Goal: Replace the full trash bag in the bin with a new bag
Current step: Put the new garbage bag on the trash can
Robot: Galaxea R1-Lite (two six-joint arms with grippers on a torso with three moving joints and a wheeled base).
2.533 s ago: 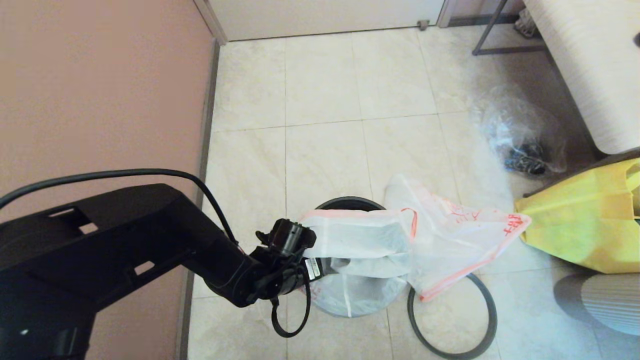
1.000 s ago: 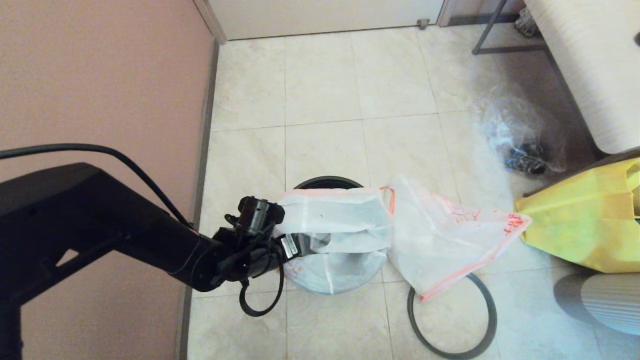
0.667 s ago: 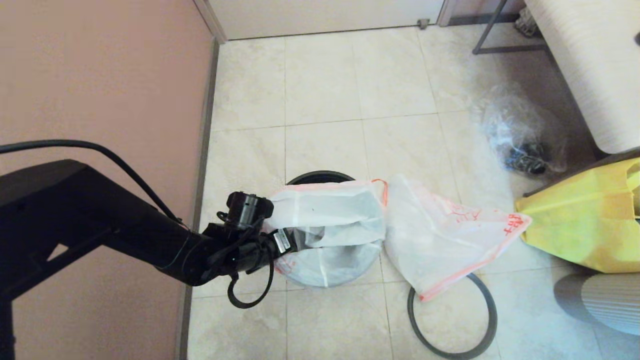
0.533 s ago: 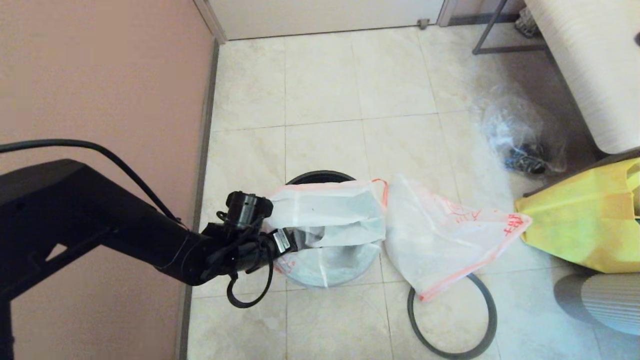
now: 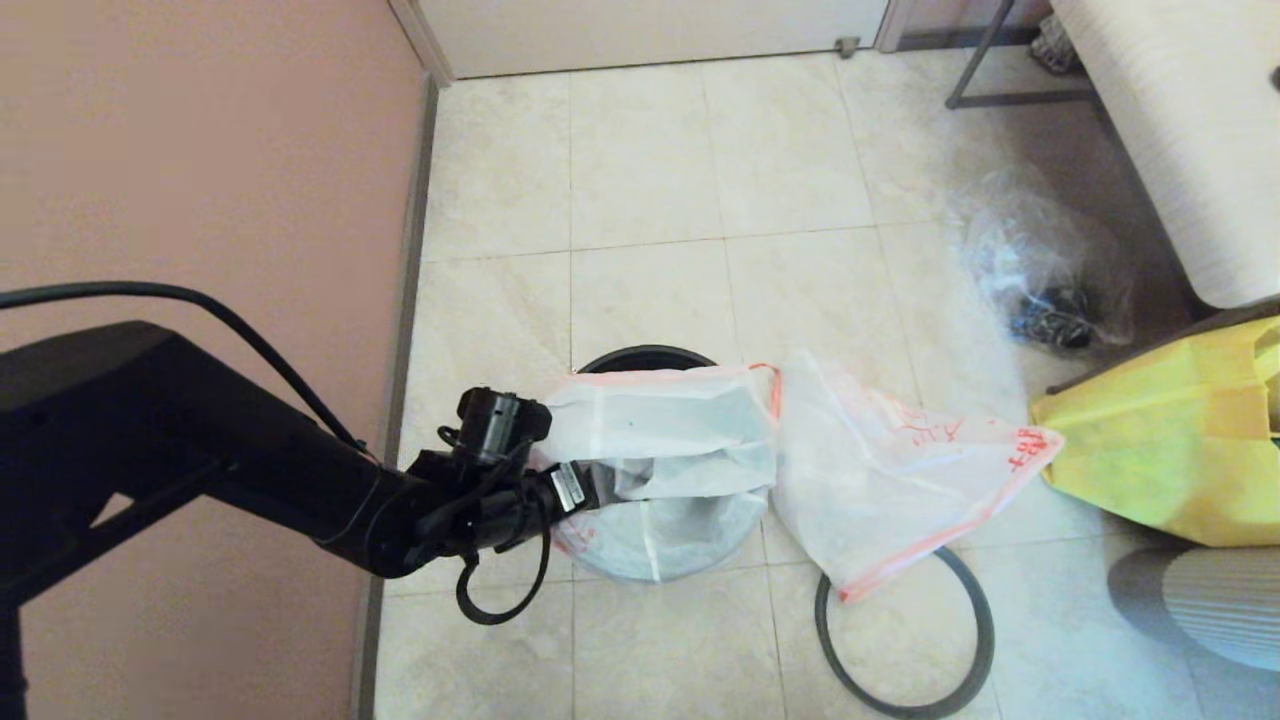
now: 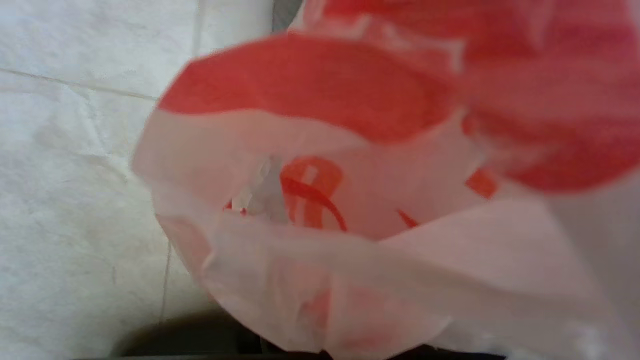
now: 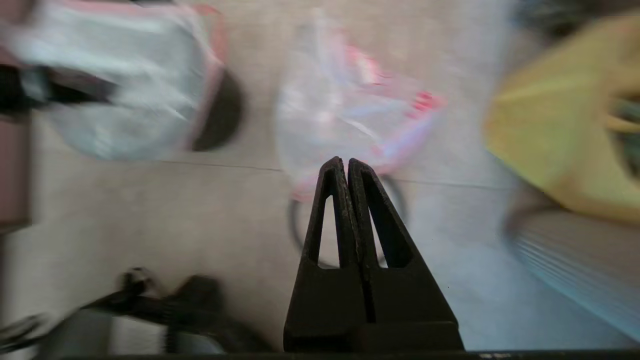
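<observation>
The black bin [image 5: 648, 356] stands on the tiled floor, close to the pink wall. A white bag with red edging [image 5: 660, 440] is stretched across its mouth and down its near side. My left gripper [image 5: 600, 490] is at the bin's left side, shut on a bunched edge of this bag. The plastic [image 6: 350, 240] covers the fingers in the left wrist view. The dark-grey hoop [image 5: 990, 640] lies flat on the floor to the right of the bin. My right gripper [image 7: 345, 162] is shut and empty, above the floor near the hoop, and out of the head view.
A second white bag with red print [image 5: 890, 480] lies on the floor between bin and hoop, overlapping the hoop. A clear bag of dark rubbish [image 5: 1040, 270] sits further back on the right. A big yellow bag [image 5: 1170, 440] and a pale bench [image 5: 1180, 130] stand at the right.
Over 2.5 s my left gripper dragged the bag and the bin leftward, toward the wall. In the last half second they shifted slightly back to the right. The floor bag and the hoop stayed put.
</observation>
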